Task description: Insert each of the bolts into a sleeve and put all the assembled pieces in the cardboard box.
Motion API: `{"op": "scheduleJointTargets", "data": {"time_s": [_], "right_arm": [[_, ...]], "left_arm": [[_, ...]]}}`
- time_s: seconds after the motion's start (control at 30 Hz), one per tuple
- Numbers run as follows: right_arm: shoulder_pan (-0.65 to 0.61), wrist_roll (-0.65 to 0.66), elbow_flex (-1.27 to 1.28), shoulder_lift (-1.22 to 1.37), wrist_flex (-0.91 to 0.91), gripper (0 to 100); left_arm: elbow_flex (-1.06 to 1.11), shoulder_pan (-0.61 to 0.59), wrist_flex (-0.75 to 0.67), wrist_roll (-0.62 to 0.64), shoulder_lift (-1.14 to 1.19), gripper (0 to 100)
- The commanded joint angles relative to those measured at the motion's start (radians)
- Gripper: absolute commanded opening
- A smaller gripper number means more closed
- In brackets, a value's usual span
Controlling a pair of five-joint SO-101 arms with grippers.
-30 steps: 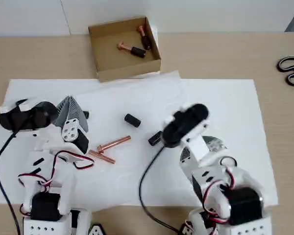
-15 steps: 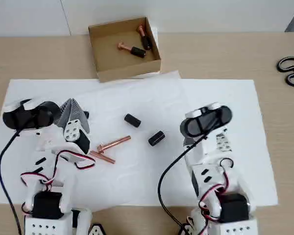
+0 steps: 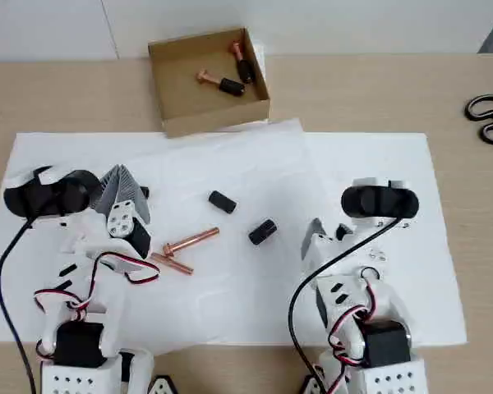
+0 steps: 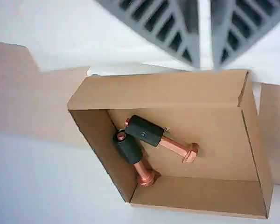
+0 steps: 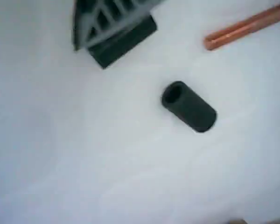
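Two black sleeves [image 3: 222,201] [image 3: 263,231] lie apart on the white paper [image 3: 378,156]. Left of them lie two bare copper bolts [image 3: 191,241] [image 3: 171,263], also loose. The cardboard box [image 3: 174,90] at the back holds two bolts with sleeves on them [image 4: 144,133] [image 4: 130,151]. My left gripper [image 3: 122,185] hangs over the paper's left side, left of the bolts. It is shut and holds nothing, as the left wrist view [image 4: 206,65] shows. My right gripper [image 3: 316,242] is just right of the nearer sleeve, apart from it. The right wrist view has two sleeves [image 5: 189,106] and a bolt's end [image 5: 245,28].
Black-handled scissors [image 3: 489,119] lie on the wooden table at the far right edge. The paper sheet covers most of the table between the arms and the box. Cables hang from both arms near the front edge.
The right arm has drawn back to the right from over the nearer sleeve, which stayed where it lay. The left arm has barely shifted.
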Motion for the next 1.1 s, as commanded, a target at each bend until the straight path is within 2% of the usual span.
{"op": "scheduleJointTargets", "data": {"time_s": [0.0, 0.2, 0.4, 0.5, 0.87, 1.07], "right_arm": [[-0.068, -0.051, -0.06, 0.002, -0.044, 16.4], [-0.182, -0.048, -0.083, 0.005, -0.2, 16.5], [-0.205, -0.052, -0.117, 0.079, -0.111, 16.5], [-0.209, -0.055, -0.218, 0.185, -0.035, 16.5], [-0.188, -0.451, -0.726, 0.826, 0.226, 16.5], [-0.14, -0.543, -0.856, 1.063, 0.338, 16.5]], "left_arm": [[-0.005, 0.003, -0.021, -0.005, -0.011, 1], [-0.004, 0.003, -0.02, -0.005, -0.011, 1], [-0.004, 0.003, -0.02, -0.003, -0.011, 1], [-0.004, 0.003, -0.02, -0.003, -0.011, 1], [-0.004, 0.003, -0.02, -0.003, -0.011, 1], [-0.004, 0.003, -0.02, -0.003, -0.011, 1]]}}
